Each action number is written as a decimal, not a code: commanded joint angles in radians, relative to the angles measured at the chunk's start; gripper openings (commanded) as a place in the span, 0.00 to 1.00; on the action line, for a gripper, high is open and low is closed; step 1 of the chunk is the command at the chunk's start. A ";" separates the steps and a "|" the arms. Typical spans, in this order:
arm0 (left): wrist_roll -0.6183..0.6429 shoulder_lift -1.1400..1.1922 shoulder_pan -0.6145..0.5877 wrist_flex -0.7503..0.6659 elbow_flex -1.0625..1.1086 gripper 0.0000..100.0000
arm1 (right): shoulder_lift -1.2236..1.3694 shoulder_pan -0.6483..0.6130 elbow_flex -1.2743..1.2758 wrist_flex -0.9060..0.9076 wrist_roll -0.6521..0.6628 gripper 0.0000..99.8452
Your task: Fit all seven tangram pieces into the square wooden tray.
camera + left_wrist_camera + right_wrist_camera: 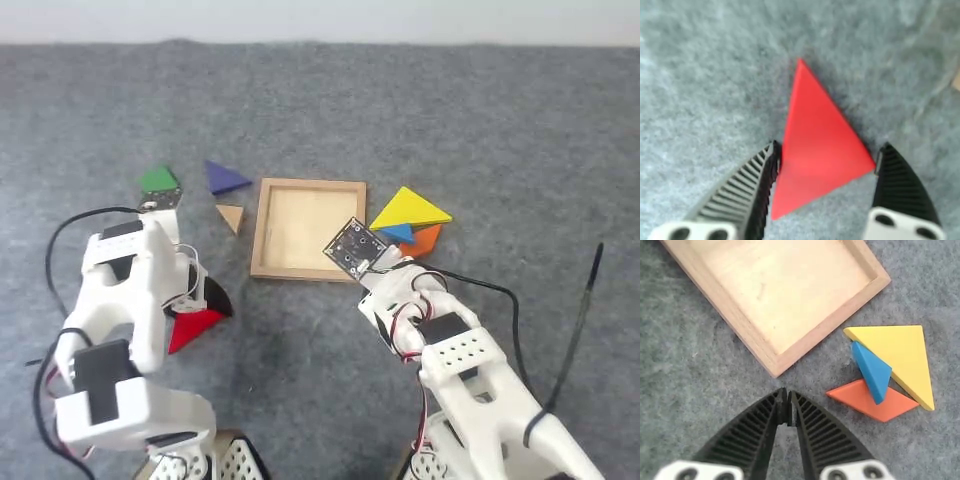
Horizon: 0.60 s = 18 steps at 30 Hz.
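The square wooden tray [262,225] lies empty mid-table. A red triangle [815,150] rests on the carpet between the open fingers of my left gripper [827,152], whose tips sit at its two edges; the same piece shows by the left arm [192,328]. My right gripper [788,405] is shut on nothing, just off the tray's corner [775,371]. Beside it lie a yellow triangle [900,352], a blue piece [871,369] on top, and an orange piece [865,400]. Left of the tray lie a green [158,180] square, and purple [224,178] and small tan [231,215] triangles.
Grey carpet covers the whole table. Black cables [500,290] trail from the right arm and loop beside the left arm [60,240]. Open carpet stretches behind the tray and far right.
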 commanded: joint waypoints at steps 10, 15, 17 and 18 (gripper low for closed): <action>-0.058 -0.014 0.008 0.029 0.035 0.31 | -0.005 -0.004 -0.008 -0.010 -0.003 0.01; -0.058 -0.014 0.008 0.011 0.042 0.31 | -0.005 -0.004 -0.008 -0.010 -0.003 0.01; -0.058 -0.014 0.008 0.009 0.044 0.31 | -0.005 -0.004 -0.008 -0.010 -0.003 0.01; -0.058 -0.014 0.008 0.009 0.044 0.31 | -0.005 -0.004 -0.008 -0.010 -0.003 0.01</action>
